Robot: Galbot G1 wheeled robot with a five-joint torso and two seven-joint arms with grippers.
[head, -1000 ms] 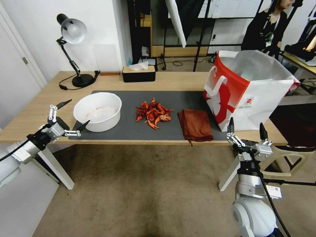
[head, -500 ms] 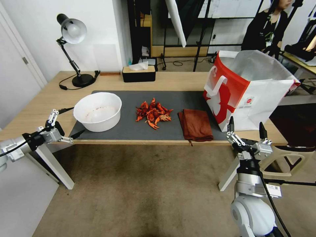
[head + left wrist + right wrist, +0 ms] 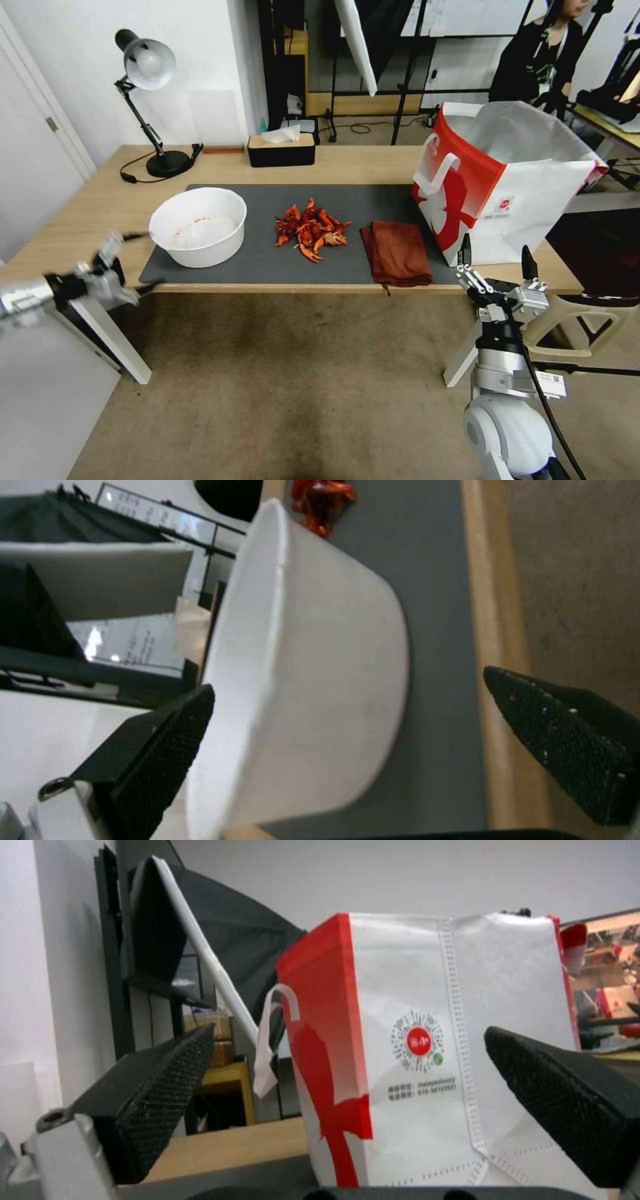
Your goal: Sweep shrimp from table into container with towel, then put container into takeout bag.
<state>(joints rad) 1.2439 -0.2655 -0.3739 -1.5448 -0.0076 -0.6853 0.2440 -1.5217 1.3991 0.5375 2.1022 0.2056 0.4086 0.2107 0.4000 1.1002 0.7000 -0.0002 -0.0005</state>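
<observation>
The folded towel (image 3: 397, 253) lies on the bench (image 3: 80, 220), long axis toward twelve o'clock. The right end effector (image 3: 495, 255), fingers apart, hangs nearest, at the towel's three o'clock. The left end effector (image 3: 123, 263), also apart, flanks the bowl (image 3: 198, 227).

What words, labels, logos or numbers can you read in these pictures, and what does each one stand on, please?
Takeout bag: a round red logo ringed by a dotted code pattern; the white mark inside is too blurred to read.
Takeout bag, below the logo: two small lines of print, too blurred to read.
White label on the right arm: small dark code marks, too small to read.
Sheets on the wall behind the container: print blurred, unreadable.
</observation>
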